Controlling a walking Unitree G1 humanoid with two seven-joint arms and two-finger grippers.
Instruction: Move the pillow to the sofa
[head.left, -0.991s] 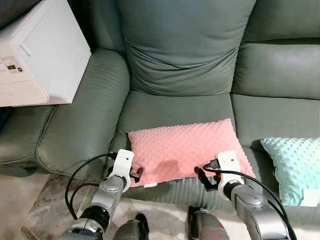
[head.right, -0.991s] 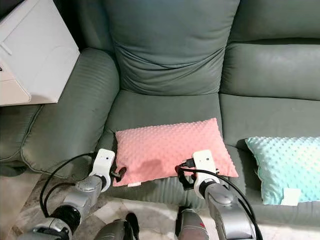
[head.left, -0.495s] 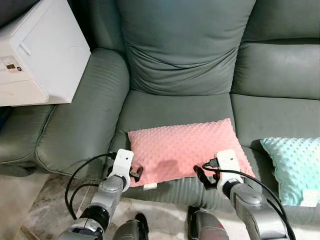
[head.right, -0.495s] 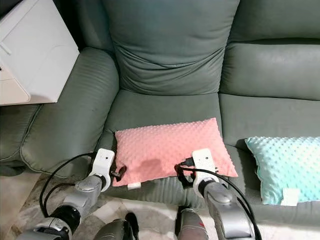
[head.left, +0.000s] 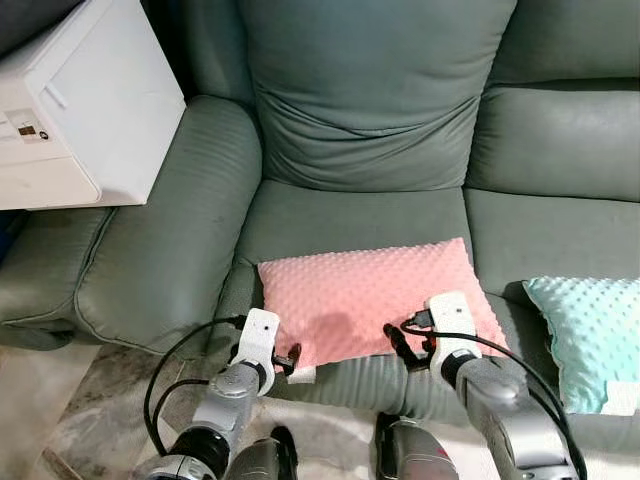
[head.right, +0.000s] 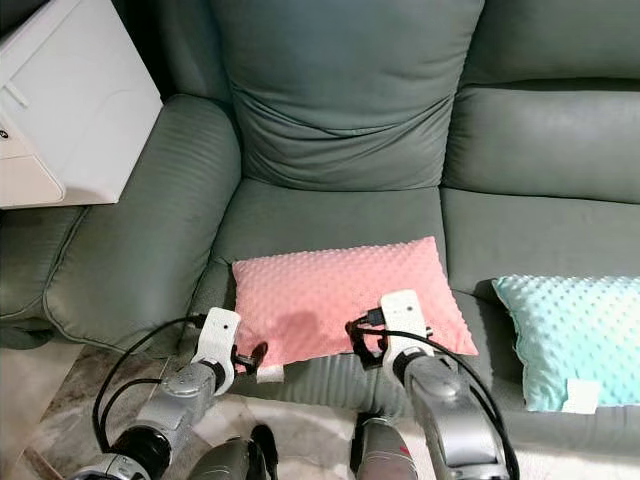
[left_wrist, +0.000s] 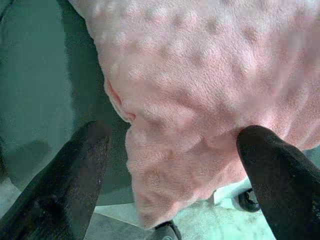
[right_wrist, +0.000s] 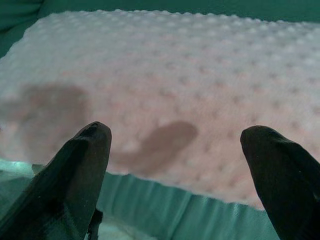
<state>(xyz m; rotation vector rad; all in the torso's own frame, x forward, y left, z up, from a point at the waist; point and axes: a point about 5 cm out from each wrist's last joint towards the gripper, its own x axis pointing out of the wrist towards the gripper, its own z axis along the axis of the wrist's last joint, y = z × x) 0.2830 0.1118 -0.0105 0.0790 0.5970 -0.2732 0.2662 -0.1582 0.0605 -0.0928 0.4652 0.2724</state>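
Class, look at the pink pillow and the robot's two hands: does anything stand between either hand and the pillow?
Nothing visible does. The pink pillow already lies on the sofa seat. The left hand is open at its near left corner, the right hand open at its front edge.

Green leather sofa (head.left: 370, 215), pink dimpled pillow (head.left: 375, 295) on its seat, turquoise pillow (head.left: 590, 335) just beside

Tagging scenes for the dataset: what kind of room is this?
Most likely a home living room. A large grey-green sofa with padded armrests takes up most of the view, two dotted pillows lie on its seat, a pink pillow and a mint pillow, and a white appliance stands beside it.
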